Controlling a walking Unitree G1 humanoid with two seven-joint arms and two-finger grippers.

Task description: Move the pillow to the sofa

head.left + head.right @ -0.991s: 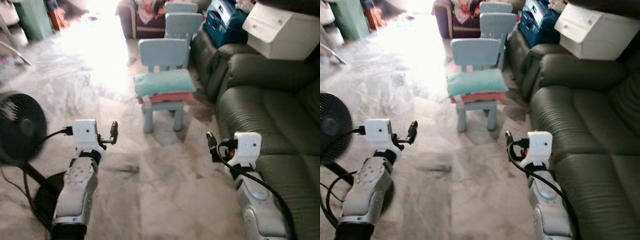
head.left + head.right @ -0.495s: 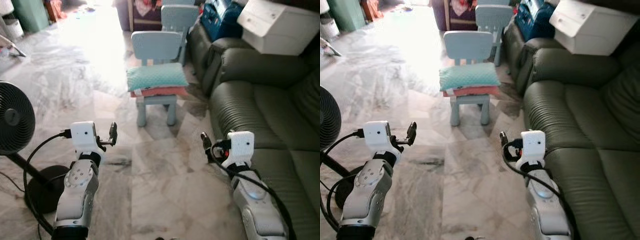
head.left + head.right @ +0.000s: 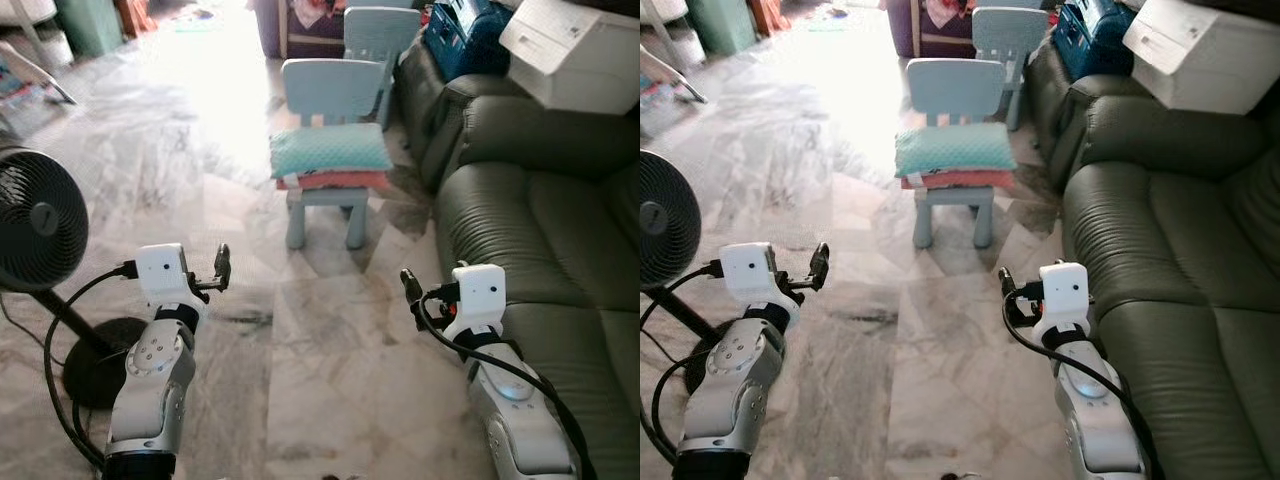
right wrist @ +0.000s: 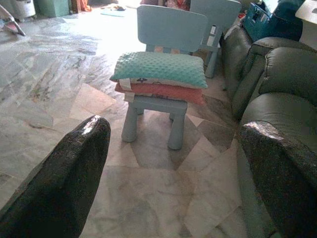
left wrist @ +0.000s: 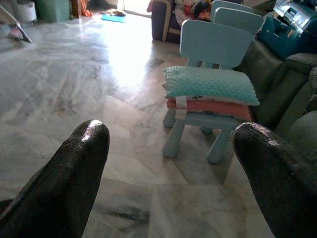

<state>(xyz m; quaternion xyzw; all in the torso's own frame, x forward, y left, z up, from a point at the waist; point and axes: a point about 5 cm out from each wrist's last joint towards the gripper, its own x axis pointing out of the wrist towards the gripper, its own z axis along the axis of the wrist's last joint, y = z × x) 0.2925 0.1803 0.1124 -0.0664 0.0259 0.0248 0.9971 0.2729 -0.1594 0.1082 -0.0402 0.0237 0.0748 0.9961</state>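
A teal pillow (image 3: 330,152) lies on top of a pink pillow (image 3: 335,181) on the seat of a small light-blue chair (image 3: 333,90), straight ahead on the marble floor. A dark green sofa (image 3: 560,230) runs along the right side. My left gripper (image 3: 221,268) is raised at the lower left, open and holding nothing, well short of the chair. My right gripper (image 3: 407,287) is raised beside the sofa's front edge, also open with nothing in it. Both wrist views look at the teal pillow (image 5: 210,84) (image 4: 161,69) between spread black fingers (image 5: 79,163) (image 4: 74,163).
A black standing fan (image 3: 40,220) with a cable stands at my left. A second light-blue chair (image 3: 380,25) is behind the first. A white box (image 3: 580,50) and a blue case (image 3: 465,25) rest on the sofa's far end. Open marble floor lies between me and the chair.
The whole picture has swayed as the camera moved, and the fan now shows more fully at the left. Both arms hold the same raised pose, with fingers still apart.
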